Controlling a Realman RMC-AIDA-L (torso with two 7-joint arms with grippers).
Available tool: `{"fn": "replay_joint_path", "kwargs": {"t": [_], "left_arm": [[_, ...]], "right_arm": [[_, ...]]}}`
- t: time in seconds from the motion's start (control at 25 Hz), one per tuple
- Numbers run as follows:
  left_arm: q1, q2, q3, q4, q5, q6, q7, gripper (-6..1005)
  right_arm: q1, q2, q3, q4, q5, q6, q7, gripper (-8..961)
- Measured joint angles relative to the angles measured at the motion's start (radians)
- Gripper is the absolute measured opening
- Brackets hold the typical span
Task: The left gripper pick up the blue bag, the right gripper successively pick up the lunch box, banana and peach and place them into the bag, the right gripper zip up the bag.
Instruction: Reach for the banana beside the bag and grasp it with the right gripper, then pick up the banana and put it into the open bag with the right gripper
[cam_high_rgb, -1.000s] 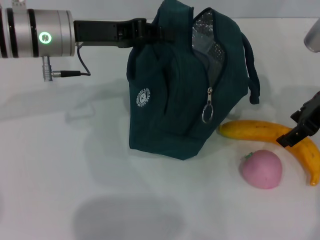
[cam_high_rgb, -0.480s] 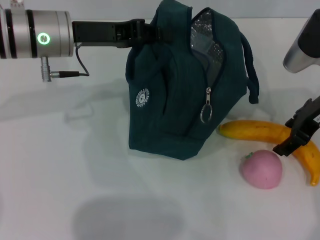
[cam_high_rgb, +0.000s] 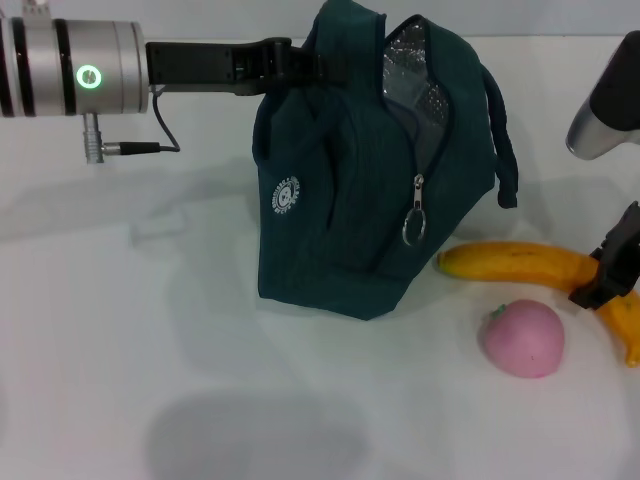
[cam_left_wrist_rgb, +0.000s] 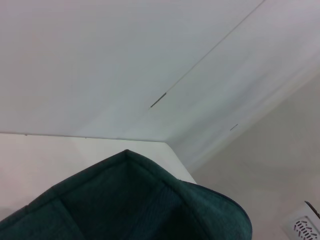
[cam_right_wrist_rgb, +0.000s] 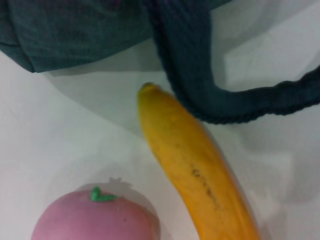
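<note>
The blue bag (cam_high_rgb: 370, 170) stands upright at the middle of the white counter (cam_high_rgb: 130, 350), its zipper partly undone so the silver foil lining (cam_high_rgb: 410, 75) shows near the top, with the ring pull (cam_high_rgb: 414, 228) hanging on its front face. The left gripper (cam_high_rgb: 290, 62) reaches in from nine o'clock and is clamped on the bag's upper edge at the back; in the left wrist view the bag's teal fabric (cam_left_wrist_rgb: 130, 200) shows only at the bottom. The banana (cam_high_rgb: 530, 265) lies on the counter at about four o'clock from the bag, just beside its base, curving away toward the edge of the view. The peach (cam_high_rgb: 522, 338) sits just beside the banana, at six o'clock from it. The right gripper (cam_high_rgb: 612, 265) is at the banana's far curve, over it; it is wide open. One loop handle (cam_right_wrist_rgb: 200, 75) droops next to the banana's tip.
</note>
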Motion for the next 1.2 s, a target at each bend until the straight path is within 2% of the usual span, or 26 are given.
{"fn": "replay_joint_path", "kwargs": {"t": [0.16,0.28,0.56,0.64,0.76,0.92,1.0,1.08,1.2], "left_arm": [[0.002,0.000,0.000,0.000,0.000,0.000,0.000,44],[0.002,0.000,0.000,0.000,0.000,0.000,0.000,44],[0.002,0.000,0.000,0.000,0.000,0.000,-0.002,44],[0.002,0.000,0.000,0.000,-0.001,0.001,-0.002,44],[0.006,0.000,0.000,0.000,-0.001,0.003,-0.002,44],[0.010,0.000,0.000,0.000,-0.002,0.006,-0.002,44],[0.012,0.000,0.000,0.000,-0.002,0.006,-0.002,44],[0.012,0.000,0.000,0.000,-0.002,0.006,-0.004,44],[0.012,0.002,0.000,0.000,-0.002,0.005,-0.006,44]], "right_arm": [[-0.002,-0.001,0.005,-0.002,-0.002,0.011,0.006,658],[-0.006,-0.004,0.010,0.004,-0.003,0.022,0.006,450],[-0.012,-0.006,0.043,0.007,0.018,-0.002,0.020,449],[-0.016,-0.008,0.111,0.000,0.066,-0.063,-0.006,449],[-0.031,-0.018,0.283,-0.011,0.167,-0.212,-0.101,449],[-0.057,-0.058,0.522,0.039,0.252,-0.393,-0.240,449],[-0.068,-0.096,0.618,0.103,0.317,-0.473,-0.311,450],[-0.084,-0.138,0.681,0.173,0.399,-0.532,-0.377,450],[-0.111,-0.184,0.710,0.246,0.509,-0.573,-0.441,450]]}}
